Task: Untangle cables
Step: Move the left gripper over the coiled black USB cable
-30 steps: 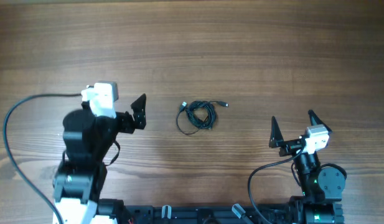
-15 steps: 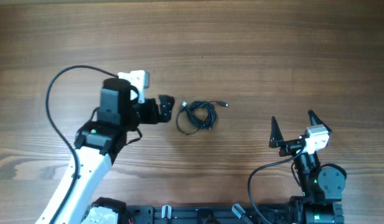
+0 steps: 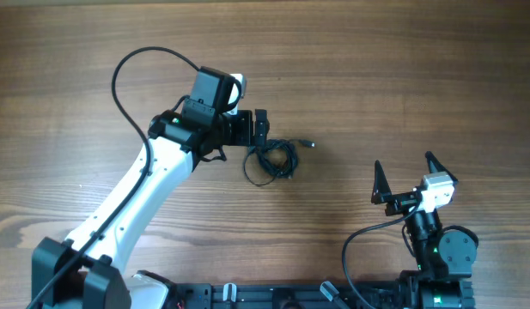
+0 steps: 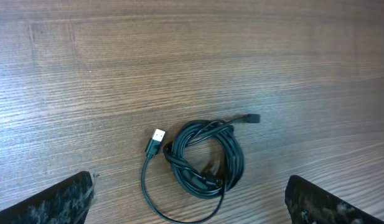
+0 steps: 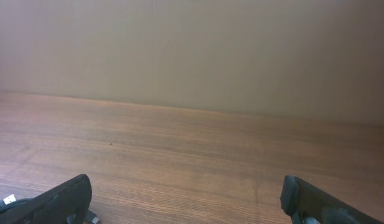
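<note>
The cables (image 3: pixel 274 160) lie as one small black coiled bundle in the middle of the wooden table. In the left wrist view the cables (image 4: pixel 205 159) show a knotted coil, a loose loop at the lower left, a silver-tipped plug (image 4: pixel 156 138) and a small plug (image 4: pixel 254 117). My left gripper (image 3: pixel 258 130) hangs open well above the bundle's upper left edge; its fingertips (image 4: pixel 62 201) stand wide on either side of the coil, touching nothing. My right gripper (image 3: pixel 404 168) rests open near the front right, far from the bundle, with only bare wood between its fingertips (image 5: pixel 62 198).
The left arm's thick black wire (image 3: pixel 127 77) arcs over the table behind the arm. The right arm's base (image 3: pixel 441 253) and its wire (image 3: pixel 355 249) sit at the front edge. A plain wall (image 5: pixel 192 50) rises behind the table in the right wrist view.
My left arm has swung from the front left out to the right and away, bringing its open gripper over the cable bundle. The right arm and the bundle have not moved.
</note>
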`<state>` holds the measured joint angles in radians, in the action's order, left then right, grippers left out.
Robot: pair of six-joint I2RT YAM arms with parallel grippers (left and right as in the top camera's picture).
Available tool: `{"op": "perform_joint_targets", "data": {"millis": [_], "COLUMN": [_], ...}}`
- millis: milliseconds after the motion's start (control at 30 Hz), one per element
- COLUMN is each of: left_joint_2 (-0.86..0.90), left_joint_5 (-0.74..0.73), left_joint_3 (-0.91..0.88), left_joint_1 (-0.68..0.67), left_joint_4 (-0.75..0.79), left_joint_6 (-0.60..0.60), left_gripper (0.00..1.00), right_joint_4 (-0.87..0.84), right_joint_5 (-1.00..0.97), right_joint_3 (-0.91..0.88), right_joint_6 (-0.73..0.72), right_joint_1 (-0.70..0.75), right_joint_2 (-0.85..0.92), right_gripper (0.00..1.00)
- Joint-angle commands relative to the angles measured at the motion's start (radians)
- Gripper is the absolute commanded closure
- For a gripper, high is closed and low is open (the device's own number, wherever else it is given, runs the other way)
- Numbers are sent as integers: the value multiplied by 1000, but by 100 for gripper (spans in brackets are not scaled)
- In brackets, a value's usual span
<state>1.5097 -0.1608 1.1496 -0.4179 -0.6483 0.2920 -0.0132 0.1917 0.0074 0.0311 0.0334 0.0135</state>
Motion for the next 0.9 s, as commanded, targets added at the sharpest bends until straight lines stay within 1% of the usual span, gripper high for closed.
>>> {"op": "perform_joint_targets", "data": {"millis": [0,133,267,300,333,367,433,467,500,700,767,867], "left_joint_2": [13,13,13,13,13,13,13,16,18,95,137,217], "left_joint_5": [7,-64,-75,-75,-74,-74,-74,-73,-66,76,84,84], "left_joint_3": [20,20,20,20,19,19,19,19,19,19,19,19], "left_joint_1": [-6,-6,-6,-6,-6,-6,-9,-13,-15,-71,-85,-101], "left_joint_4": [8,13,55,68,76,77,76,77,77,76,76,73], "left_joint_6": [8,8,9,18,66,85,92,95,108,246,274,298], "left_gripper": [0,0,0,0,0,0,0,5,7,25,31,36], "right_joint_4": [-4,-4,-4,-4,-4,-4,-4,-4,-4,-4,-4,-4], "right_joint_5": [-12,-12,-13,-13,-12,-12,-12,-12,-13,-12,-12,-12], "right_joint_3": [-2,-2,-2,-2,-2,-2,-2,-2,-2,-2,-2,-2], "right_joint_6": [-6,-6,-6,-6,-6,-6,-6,-6,-6,-6,-6,-6], "right_joint_1": [-4,-4,-4,-4,-4,-4,-4,-4,-4,-4,-4,-4], "right_joint_2": [-10,-10,-10,-10,-10,-10,-10,-10,-10,-10,-10,-10], "right_gripper": [0,0,0,0,0,0,0,0,0,0,0,0]}}
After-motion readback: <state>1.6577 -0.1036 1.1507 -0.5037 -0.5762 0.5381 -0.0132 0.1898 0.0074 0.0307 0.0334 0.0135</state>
